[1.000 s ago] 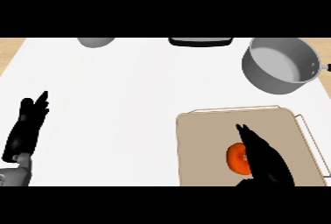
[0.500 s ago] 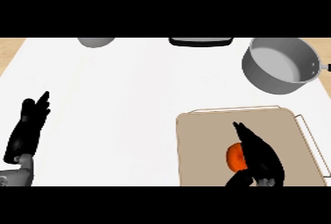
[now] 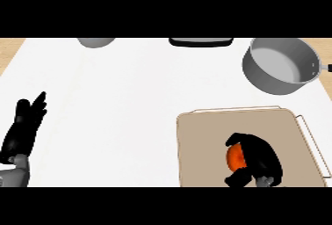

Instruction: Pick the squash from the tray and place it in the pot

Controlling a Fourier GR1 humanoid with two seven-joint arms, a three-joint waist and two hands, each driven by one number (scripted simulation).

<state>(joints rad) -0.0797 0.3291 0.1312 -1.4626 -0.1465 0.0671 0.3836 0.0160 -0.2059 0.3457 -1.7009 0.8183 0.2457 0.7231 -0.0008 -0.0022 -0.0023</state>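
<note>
Right hand point(image 3: 258, 161): on the tray point(image 3: 201, 145), near right of the bench point(image 3: 130, 96). Fingers point(image 3: 243, 139) now curled over the far end of the squash point(image 3: 234, 158), thumb tucked under its near end; a second ago extended straight along its right side, half a second ago just starting to bend. Squash: orange, lying on the tray near its near edge, only its left flank visible past the hand. Unmoved compared with both earlier frames, resting on the tray surface as far as can be seen.

Tray: tan, with a thin wire handle along its right side, same position as before.

Pot point(image 3: 282, 65): grey, at far right of the bench, just beyond the tray, tilted rim toward the viewer, a short black handle at its right edge. Interior showing nothing but its pale base.

Left hand point(image 3: 23, 129): resting at the near left edge of the bench, fingers straight, held together, pointing away. No change from earlier frames.

Grey bowl point(image 3: 96, 41) and black-rimmed object point(image 3: 201, 42): at the far edge, cut off by the view.
</note>
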